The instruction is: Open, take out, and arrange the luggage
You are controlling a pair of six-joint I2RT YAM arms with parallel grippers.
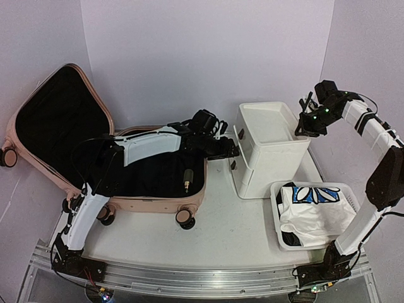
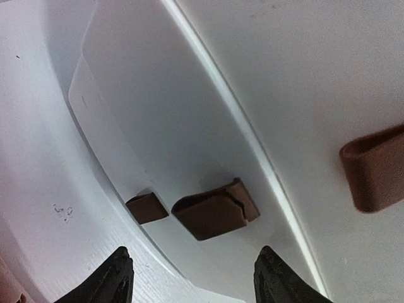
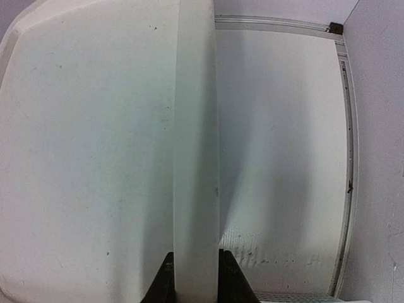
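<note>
1. Pale-pink hard shell, black lining: the luggage (image 1: 151, 204) lay open on the left of the table (image 1: 221, 240), its lid tipped back against the left wall and its base flat with the wheels toward me.
2. A small brass-coloured cylinder (image 1: 187, 178) sat in the base near the right wall; I could not make out what it was.
3. The left arm reached across the open case to the front of the white drawer unit (image 1: 271, 164), which stood just right of the luggage.
4. The left fingers (image 2: 117, 278) stood wide apart, with a brown handle (image 2: 214, 213) straight ahead between them and untouched.
5. The right fingers (image 3: 165, 281) were pinched narrow on the unit's top rim at its far right corner, apparently steadying it.
6. A white basket (image 1: 344, 187) in front of the unit held a white garment (image 1: 315, 211) with a blue pattern.
7. To my eye the opening was done and the arranging was in hand, at the drawers.
8. The next move called for either closing on that handle squarely and pulling straight while the right arm braced, or backing off cleanly toward the case.
</note>
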